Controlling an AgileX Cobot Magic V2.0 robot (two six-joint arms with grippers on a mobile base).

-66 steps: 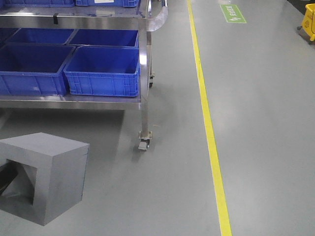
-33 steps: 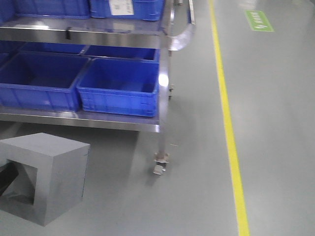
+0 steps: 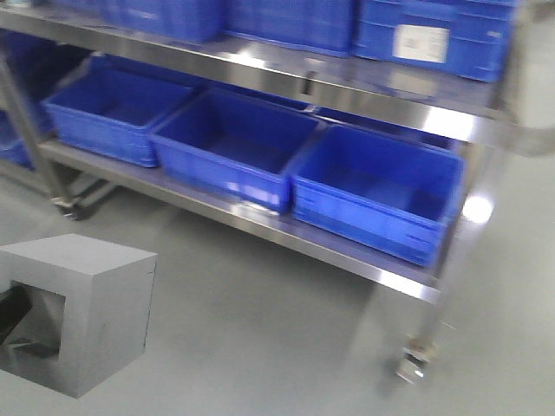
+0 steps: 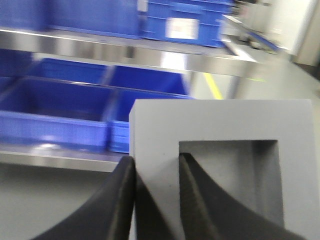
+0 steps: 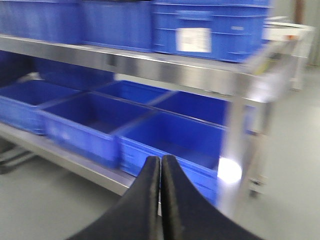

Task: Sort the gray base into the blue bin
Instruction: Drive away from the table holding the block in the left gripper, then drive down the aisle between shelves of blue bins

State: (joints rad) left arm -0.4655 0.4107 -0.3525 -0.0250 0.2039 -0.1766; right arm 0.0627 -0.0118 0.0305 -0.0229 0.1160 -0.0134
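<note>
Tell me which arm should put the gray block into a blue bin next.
Left. The left gripper is shut on the gray block, one finger inside its recess, with a blue bin ahead on the shelf. The right gripper is shut on nothing.

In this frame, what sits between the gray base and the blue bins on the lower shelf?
Nothing but bare gray floor between the gray base and the steel shelf edge carrying the blue bins, as the front-facing view shows.

All three views, seemingly, toward rack (image 3: pixel 260 223)
</note>
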